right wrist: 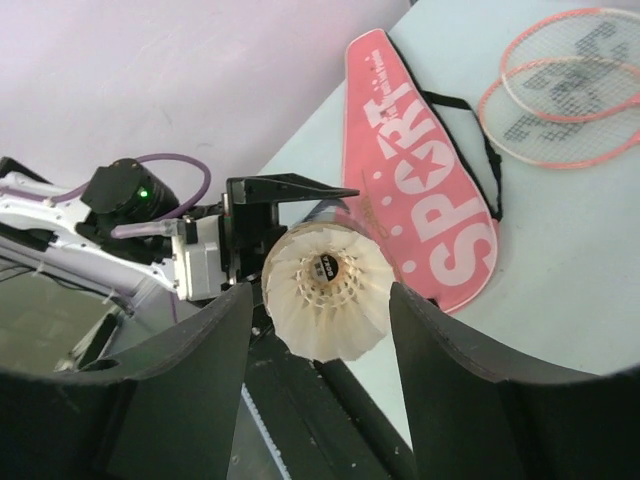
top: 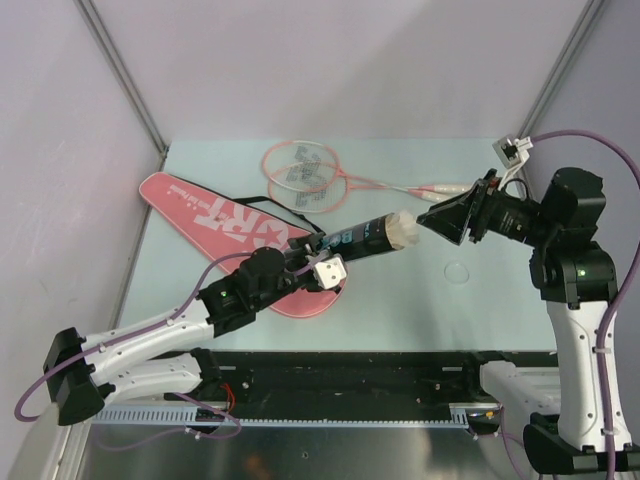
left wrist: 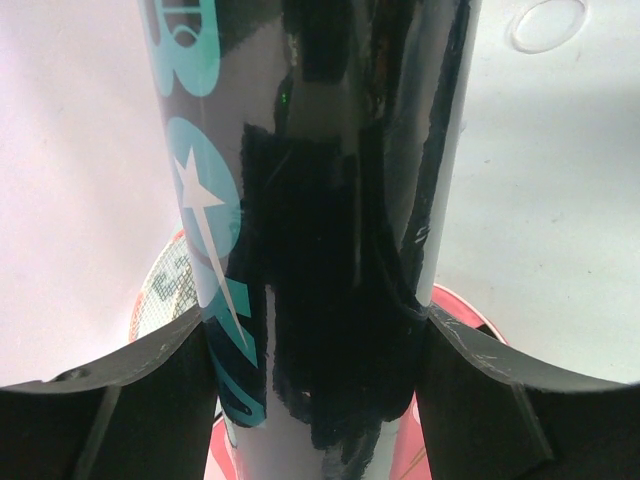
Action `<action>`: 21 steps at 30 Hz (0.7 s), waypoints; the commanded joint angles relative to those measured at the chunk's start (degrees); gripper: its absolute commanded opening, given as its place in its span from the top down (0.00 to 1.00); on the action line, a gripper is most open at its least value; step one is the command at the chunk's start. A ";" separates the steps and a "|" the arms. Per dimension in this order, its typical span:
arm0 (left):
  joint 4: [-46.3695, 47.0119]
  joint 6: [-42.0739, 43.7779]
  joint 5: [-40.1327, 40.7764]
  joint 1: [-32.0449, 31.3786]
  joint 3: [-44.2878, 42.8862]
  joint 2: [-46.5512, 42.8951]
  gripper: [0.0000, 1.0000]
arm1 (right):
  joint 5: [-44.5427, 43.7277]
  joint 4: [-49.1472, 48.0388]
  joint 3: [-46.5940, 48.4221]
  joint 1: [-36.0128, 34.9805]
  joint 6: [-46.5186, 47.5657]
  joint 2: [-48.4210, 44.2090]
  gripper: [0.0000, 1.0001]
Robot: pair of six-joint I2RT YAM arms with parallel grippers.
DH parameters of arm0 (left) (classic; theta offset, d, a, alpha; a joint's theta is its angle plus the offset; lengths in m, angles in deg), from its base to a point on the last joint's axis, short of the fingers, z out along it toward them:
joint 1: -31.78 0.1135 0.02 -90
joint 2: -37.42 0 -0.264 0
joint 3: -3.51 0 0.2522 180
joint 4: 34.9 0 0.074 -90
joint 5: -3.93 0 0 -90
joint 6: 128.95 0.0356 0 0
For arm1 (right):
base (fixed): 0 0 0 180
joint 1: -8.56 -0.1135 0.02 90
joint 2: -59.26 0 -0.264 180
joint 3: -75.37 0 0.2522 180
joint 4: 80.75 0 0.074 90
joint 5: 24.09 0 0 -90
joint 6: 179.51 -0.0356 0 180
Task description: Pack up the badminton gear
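A dark tube (left wrist: 330, 150) has a glossy, mirror-smooth plastic skin with teal print, and patches of duller black tape on it. The left gripper (left wrist: 318, 350) has fingers (left wrist: 510, 400) of matt black plastic, scuffed with fine pale scratches; the right gripper (right wrist: 322, 295) has the same matt black fingers (right wrist: 470, 390). A shuttlecock (right wrist: 325, 290) shows cream-white feathers, soft, ribbed and matt. The pink bag (right wrist: 420, 200) looks like smooth, slightly shiny cloth with flat white lettering. Two rackets (right wrist: 560, 110) have thin, smooth pink frames and fine string mesh. The table (top: 430, 290) is pale, smooth and matt.
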 commanded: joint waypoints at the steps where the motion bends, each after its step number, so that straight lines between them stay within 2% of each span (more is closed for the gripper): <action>1: 4.07 -0.07 1.36 -0.41 -1.59 -1.38 0.92 | -4.55 2.51 1.07 0.43 3.11 -0.70 0.39; 4: 4.34 -0.42 0.92 -0.41 -1.59 -1.73 0.93 | -4.30 4.80 0.81 -0.27 4.53 1.05 0.42; 5: 4.34 -0.51 0.66 -0.41 -1.68 -1.82 0.93 | -4.91 5.76 0.55 -2.62 4.96 1.67 0.42; 7: 4.34 -0.77 0.48 -0.32 -1.77 -2.08 0.93 | -10.87 6.13 -0.24 -5.88 5.93 2.38 0.42; 11: 4.42 -0.86 0.31 -0.41 -1.77 -2.43 0.93 | -17.73 0.60 -3.05 -17.81 3.57 3.87 0.41; 15: 4.51 -1.12 0.48 -0.40 -1.77 -2.87 0.93 | -30.98 -1.96 -3.94 -27.48 3.21 7.82 0.41; 21: 6.01 -2.79 0.22 -0.32 -1.42 -4.02 0.94 | -40.67 -6.97 -4.46 -34.28 0.84 12.13 0.39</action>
